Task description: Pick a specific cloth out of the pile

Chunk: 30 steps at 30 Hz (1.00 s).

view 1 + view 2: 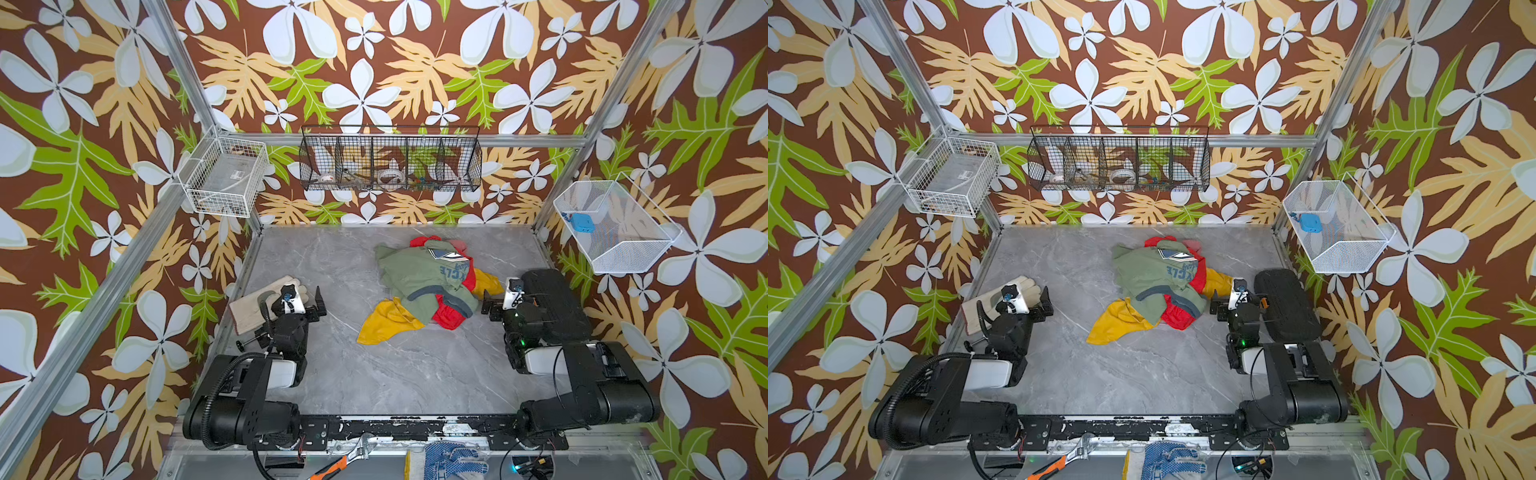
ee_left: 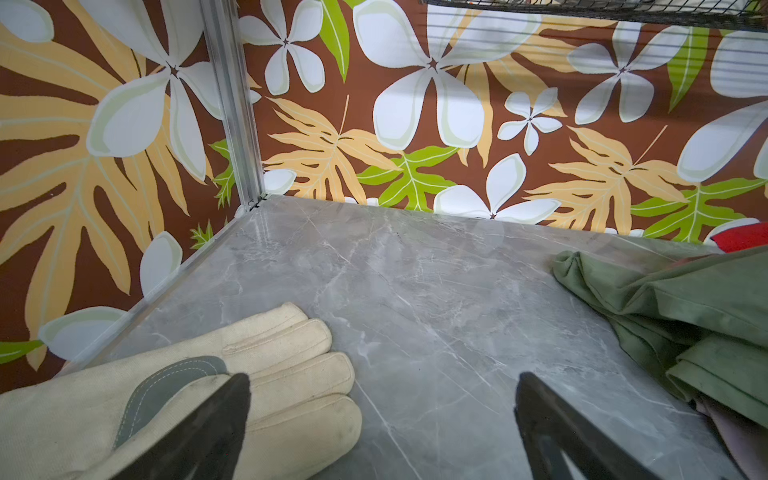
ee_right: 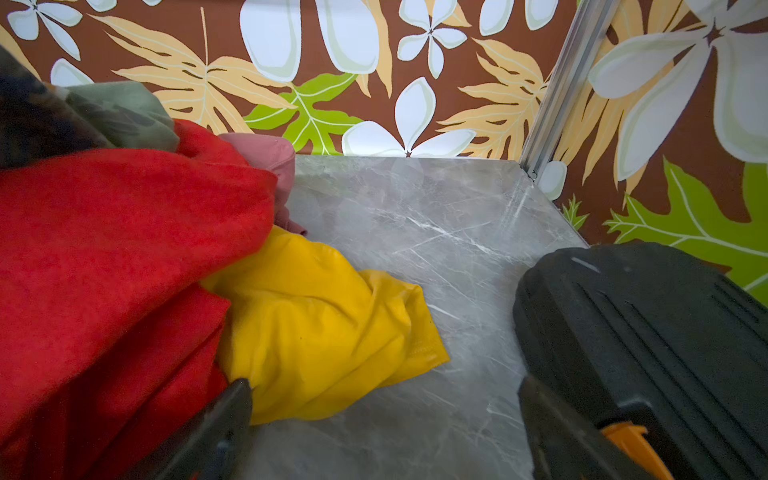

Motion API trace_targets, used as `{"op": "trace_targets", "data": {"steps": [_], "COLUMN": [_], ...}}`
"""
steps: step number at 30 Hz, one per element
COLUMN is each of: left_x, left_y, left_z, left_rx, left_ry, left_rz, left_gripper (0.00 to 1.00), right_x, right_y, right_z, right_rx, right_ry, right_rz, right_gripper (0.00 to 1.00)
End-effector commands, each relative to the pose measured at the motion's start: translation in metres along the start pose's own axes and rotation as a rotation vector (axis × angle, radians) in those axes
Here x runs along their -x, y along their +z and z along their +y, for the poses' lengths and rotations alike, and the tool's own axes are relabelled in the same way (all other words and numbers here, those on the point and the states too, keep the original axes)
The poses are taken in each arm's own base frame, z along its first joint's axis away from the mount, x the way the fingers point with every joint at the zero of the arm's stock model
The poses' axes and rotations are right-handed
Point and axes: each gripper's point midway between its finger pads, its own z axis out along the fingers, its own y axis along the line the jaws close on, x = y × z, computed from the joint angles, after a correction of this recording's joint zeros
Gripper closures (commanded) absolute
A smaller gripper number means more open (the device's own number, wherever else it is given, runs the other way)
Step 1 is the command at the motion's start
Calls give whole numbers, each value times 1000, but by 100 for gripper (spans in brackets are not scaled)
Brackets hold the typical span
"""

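Observation:
The pile lies on the grey marble table, towards the back. An olive-green lettered shirt tops it, over a bright red cloth and a pale pink cloth. The yellow cloth sticks out at the pile's front left, and another fold of the cloth shows at the pile's right. My right gripper is open and empty just right of the pile, one finger beside that fold. My left gripper is open and empty, well left of the pile.
A cream work glove lies under the left gripper's outer finger. A black ribbed case sits by the right gripper. Wire baskets hang on the walls. A wrench and a blue glove lie beyond the front rail.

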Motion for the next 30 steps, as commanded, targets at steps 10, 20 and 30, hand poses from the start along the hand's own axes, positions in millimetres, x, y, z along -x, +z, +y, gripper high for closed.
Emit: {"op": "trace_targets", "data": {"steps": [10, 20, 30], "left_x": [7, 7, 11], "left_y": [1, 1, 1], "left_z": [-2, -3, 0], "left_rx": [-8, -12, 6], "left_ry": [-7, -9, -14], "left_rz": [-26, -23, -29], "left_gripper": [0, 0, 0], "right_x": [5, 5, 7], "right_y": [0, 0, -2], "right_z": [0, -1, -1], "right_rx": [-5, -6, 3], "right_ry": [3, 3, 10], "right_rz": [-19, -19, -29], "right_gripper": [0, 0, 0]}}
